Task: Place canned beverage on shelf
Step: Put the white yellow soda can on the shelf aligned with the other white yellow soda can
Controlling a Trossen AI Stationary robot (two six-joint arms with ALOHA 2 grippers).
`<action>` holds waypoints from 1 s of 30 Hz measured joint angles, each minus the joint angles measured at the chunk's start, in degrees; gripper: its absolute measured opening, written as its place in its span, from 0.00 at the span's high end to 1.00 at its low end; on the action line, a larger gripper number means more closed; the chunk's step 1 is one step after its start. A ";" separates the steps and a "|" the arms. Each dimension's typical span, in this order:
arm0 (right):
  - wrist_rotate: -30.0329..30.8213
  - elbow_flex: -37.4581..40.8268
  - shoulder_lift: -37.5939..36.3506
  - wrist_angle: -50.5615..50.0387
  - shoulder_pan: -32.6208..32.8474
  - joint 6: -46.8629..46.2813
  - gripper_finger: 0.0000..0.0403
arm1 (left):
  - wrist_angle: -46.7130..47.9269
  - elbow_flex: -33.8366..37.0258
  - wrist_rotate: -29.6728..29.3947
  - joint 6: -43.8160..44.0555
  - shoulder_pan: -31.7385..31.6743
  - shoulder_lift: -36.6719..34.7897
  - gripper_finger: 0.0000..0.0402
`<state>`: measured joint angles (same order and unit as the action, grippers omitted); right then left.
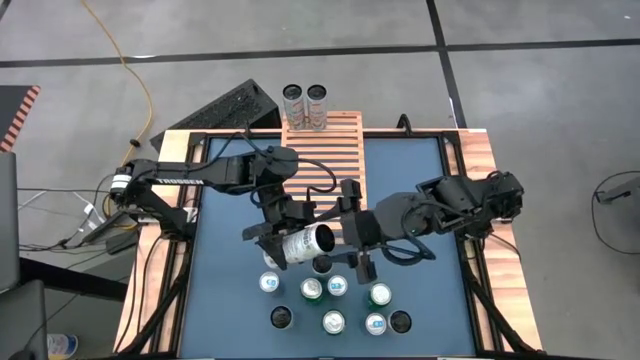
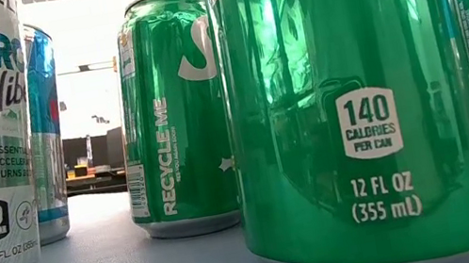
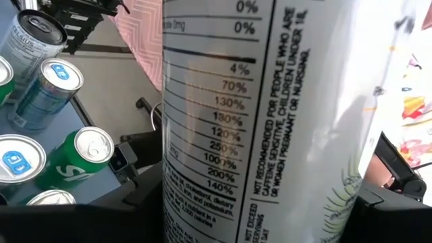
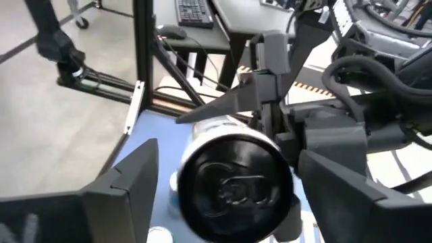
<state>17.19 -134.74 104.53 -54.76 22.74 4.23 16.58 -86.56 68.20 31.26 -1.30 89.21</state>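
Seemingly the left gripper (image 1: 283, 243) holds the white can's (image 1: 308, 243) sides.

Around your table you have a grey concrete floor (image 1: 540, 110) crossed by dark lines (image 1: 300, 55). A yellow cable (image 1: 140, 85) snakes over it on the left, near a red-and-white striped edge (image 1: 22, 112). A black wedge-shaped box lies by the table's far left corner. In the right wrist view, you see a keyboard (image 4: 194, 12) on a grey desk (image 4: 236, 17) and a black frame post (image 4: 143, 40). Looking level across, you face a bright room with dark furniture (image 2: 91, 156) far back.
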 joint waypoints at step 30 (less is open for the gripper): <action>-0.70 0.03 0.43 -4.00 -0.63 -0.09 0.59 | 0.09 0.00 -2.42 1.27 -0.26 -0.11 0.35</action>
<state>16.49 -134.72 104.96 -58.76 22.12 4.14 16.67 -86.56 65.78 32.52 -1.56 89.10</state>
